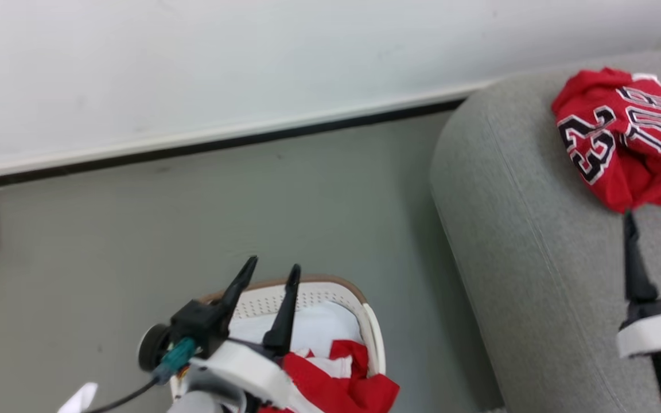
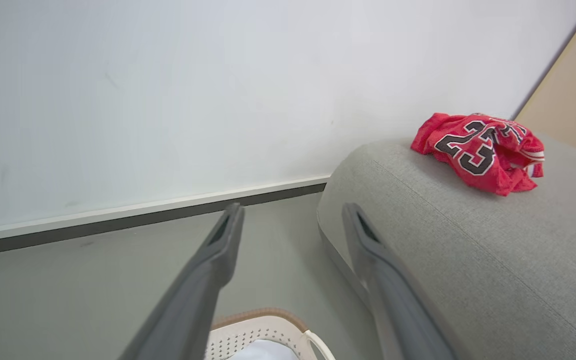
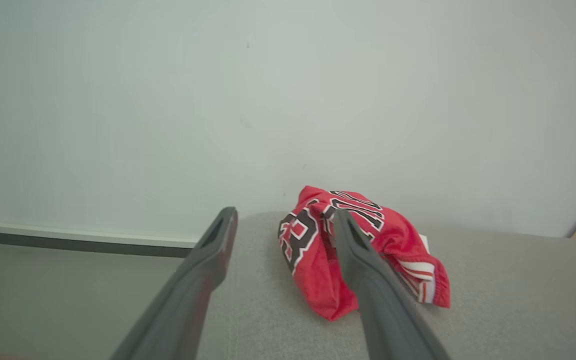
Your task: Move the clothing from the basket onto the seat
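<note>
Bare floor [image 1: 307,201] between basket [image 1: 319,298], seat [image 1: 508,229]

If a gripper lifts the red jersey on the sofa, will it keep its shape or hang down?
Probably floppy: the jersey lies crumpled in folds on the sofa, so it would likely droop. The fabric looks thin, so it is probably light.

Black "23" on the red jersey [image 2: 473,150]; lettering partly readable

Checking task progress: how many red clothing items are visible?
2: a crumpled jersey lying on the grey seat, and red cloth in the basket. More may be buried in the basket.
</note>
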